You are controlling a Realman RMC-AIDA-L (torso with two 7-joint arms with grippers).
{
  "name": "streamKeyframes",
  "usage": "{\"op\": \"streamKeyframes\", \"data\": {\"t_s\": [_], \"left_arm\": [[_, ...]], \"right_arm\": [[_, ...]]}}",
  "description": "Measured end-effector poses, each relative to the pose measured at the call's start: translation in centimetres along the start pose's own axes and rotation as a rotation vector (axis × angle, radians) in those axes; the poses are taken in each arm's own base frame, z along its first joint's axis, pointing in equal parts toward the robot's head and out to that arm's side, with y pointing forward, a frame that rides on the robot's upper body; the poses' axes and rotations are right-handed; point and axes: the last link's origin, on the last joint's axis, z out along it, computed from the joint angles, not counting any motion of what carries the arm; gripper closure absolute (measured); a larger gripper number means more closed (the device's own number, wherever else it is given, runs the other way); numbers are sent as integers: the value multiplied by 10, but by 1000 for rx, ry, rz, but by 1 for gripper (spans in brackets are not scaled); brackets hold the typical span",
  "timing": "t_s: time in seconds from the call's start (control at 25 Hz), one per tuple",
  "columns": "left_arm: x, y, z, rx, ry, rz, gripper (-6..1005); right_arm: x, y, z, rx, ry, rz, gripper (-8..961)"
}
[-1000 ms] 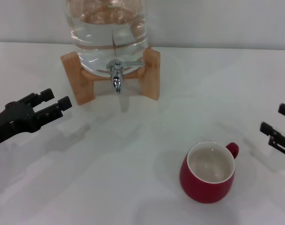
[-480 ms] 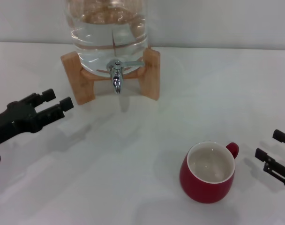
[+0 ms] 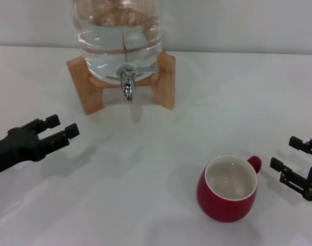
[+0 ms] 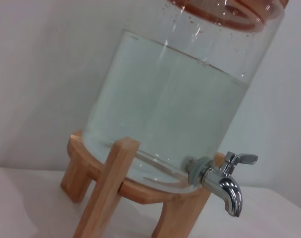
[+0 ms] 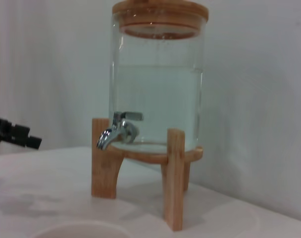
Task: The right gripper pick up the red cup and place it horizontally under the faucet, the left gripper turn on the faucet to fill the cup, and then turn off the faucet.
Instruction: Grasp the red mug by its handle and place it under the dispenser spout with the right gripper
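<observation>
Upright red cup [image 3: 227,188], handle rearward-right

light: bright, even, diffuse | shadows: soft, faint on table [image 3: 145,169] beside cup [image 3: 227,188] and under stand [image 3: 92,89] | glare: highlights on jar [image 3: 120,25], faucet [image 3: 127,82] | blur: mild overall; cup rim [image 5: 76,230] soft in right wrist view

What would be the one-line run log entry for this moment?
phase: approach | right gripper: open, beside red cup, not touching | left gripper: open, idle at left | faucet: off, nothing under it
</observation>
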Motion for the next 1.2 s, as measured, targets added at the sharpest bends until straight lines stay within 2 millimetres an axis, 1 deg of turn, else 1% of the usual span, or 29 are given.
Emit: {"op": "streamKeyframes", "data": {"t_s": [0.24,0.56,0.88,1.0,1.2], "left_arm": [[0,0,1,-3,0,0,184],[2,0,3,-8,2,4,184],[4,1,4,-12,8,10,184],[5,1,4,-13,9,7,184],[5,1,4,-12,9,0,184]], "right_arm": [[11,2,-1,7,31,-13,324],[17,5,-2,1,46,-3,337],[19,11,18,-62,69,-21,349],[19,12,25,-66,83,-26,354],[15,9,34,-69,73,-30,362]]}}
